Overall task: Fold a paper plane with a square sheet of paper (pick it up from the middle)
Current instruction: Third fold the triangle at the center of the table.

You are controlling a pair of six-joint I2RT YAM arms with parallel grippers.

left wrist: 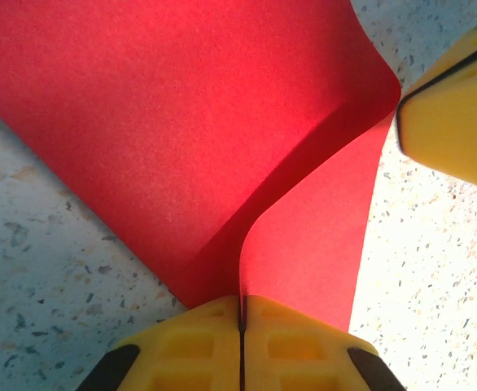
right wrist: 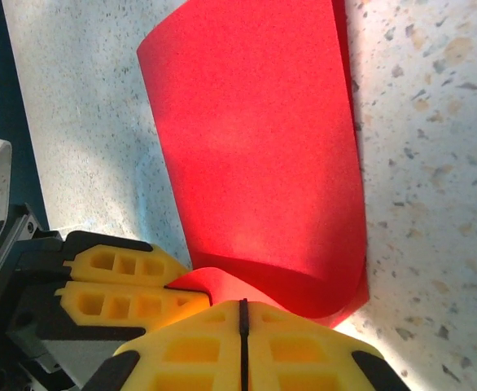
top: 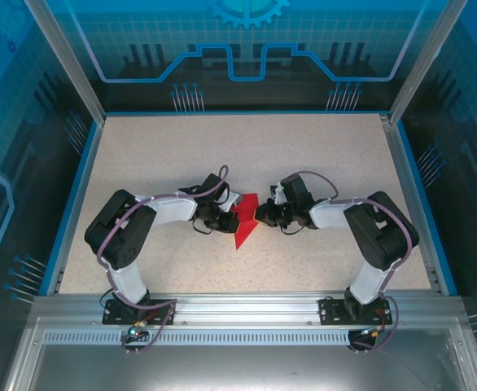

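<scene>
— What is the paper like?

— The red sheet of paper (top: 244, 221) is thin, matt and unmarked. In the overhead view it sits mid-counter, narrowing to a point toward 6 o'clock. In the left wrist view the sheet (left wrist: 181, 122) curls over itself in a soft roll with no sharp crease, one layer shading the other. From the right wrist the same sheet (right wrist: 255, 147) bows up in a smooth arch, and its lower edge bends round just above the counter.

— And the tools?

— The left tool (top: 226, 218) is at the sheet's 9 o'clock and the right tool (top: 261, 213) at its 3 o'clock. Each is clamped on the paper. The left tool's (left wrist: 241, 314) yellow waffle-moulded pads (left wrist: 198, 342) meet in a thin seam with a red edge running into it. The right tool (right wrist: 242, 314) looks the same, and the paper's curl meets its tip.

— What is under it all?

— A counter (top: 157, 163) of pale beige, stone-like speckle with a blue border (top: 74, 195). An aluminium rail (top: 247, 305) runs along 6 o'clock. Blue translucent panels (top: 247, 49) printed with circuit lines stand around it.
</scene>
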